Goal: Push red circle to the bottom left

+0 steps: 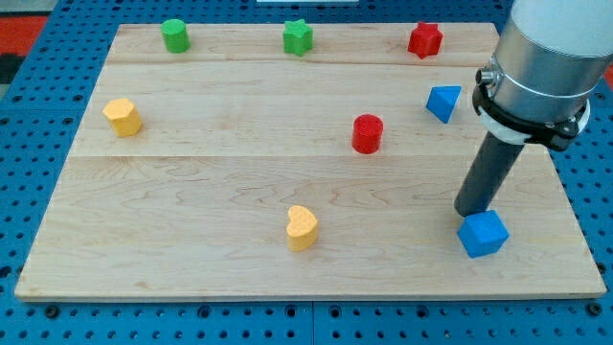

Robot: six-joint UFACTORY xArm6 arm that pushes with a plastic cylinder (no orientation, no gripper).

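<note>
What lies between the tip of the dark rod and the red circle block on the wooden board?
Nothing: in the camera view, only bare board separates my tip from the red circle block.

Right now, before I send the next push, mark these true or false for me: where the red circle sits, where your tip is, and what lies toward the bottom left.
1. The red circle sits right of the board's centre. True.
2. My tip is touching the red circle. False: it is far to the view's right, just above the blue cube.
3. A yellow heart lies below and left of the red circle. True.
4. The red circle is already in the bottom left corner. False: that corner holds no block.
5. Two green blocks stand along the view's bottom edge. False: the green cylinder and green star are along the top.
</note>
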